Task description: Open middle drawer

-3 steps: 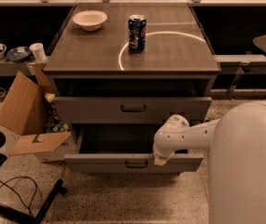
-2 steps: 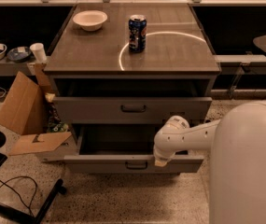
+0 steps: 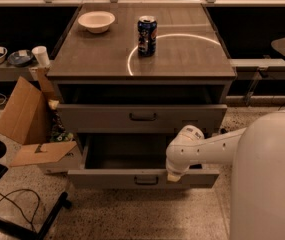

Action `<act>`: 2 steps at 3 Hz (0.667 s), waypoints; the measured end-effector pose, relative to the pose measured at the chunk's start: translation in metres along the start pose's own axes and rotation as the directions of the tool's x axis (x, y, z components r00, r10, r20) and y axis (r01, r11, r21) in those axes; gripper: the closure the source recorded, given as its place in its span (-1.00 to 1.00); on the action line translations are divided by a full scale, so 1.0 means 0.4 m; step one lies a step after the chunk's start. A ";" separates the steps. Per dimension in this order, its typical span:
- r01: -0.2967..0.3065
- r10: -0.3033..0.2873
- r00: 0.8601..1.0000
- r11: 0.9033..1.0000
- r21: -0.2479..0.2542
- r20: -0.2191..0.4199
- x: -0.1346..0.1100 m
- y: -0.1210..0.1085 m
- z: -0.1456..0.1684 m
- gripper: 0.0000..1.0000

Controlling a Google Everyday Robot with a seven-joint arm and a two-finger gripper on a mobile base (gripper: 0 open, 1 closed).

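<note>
Drawer and arm moved out a little: wide grey low-fronted middle drawer (image 3: 107,179) stays pulled out, gripper (image 3: 174,177) parked at its front rim, grip state can't tell; opening looks done.

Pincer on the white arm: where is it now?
In the camera view, the pincer is at the front panel of the pulled-out wide grey middle drawer, just right of its small dark bar handle.

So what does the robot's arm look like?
Smooth glossy white arm, a thick tube ending in a rounded ball-like joint; no cables or markings show. Its gripper, with a pale tan tip, is at the middle drawer front, beside its handle.
</note>
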State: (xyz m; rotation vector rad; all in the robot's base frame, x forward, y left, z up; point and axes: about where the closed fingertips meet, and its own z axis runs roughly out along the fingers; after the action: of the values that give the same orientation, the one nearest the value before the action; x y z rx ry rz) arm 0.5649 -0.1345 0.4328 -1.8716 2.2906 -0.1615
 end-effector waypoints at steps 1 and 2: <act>0.000 0.000 1.000 1.000 0.000 0.000 0.000 0.000 0.000 0.64; 0.000 0.000 1.000 1.000 0.000 0.000 0.000 0.000 0.000 0.18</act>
State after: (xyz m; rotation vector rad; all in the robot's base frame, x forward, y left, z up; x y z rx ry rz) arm 0.5649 -0.1345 0.4328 -1.8716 2.2906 -0.1615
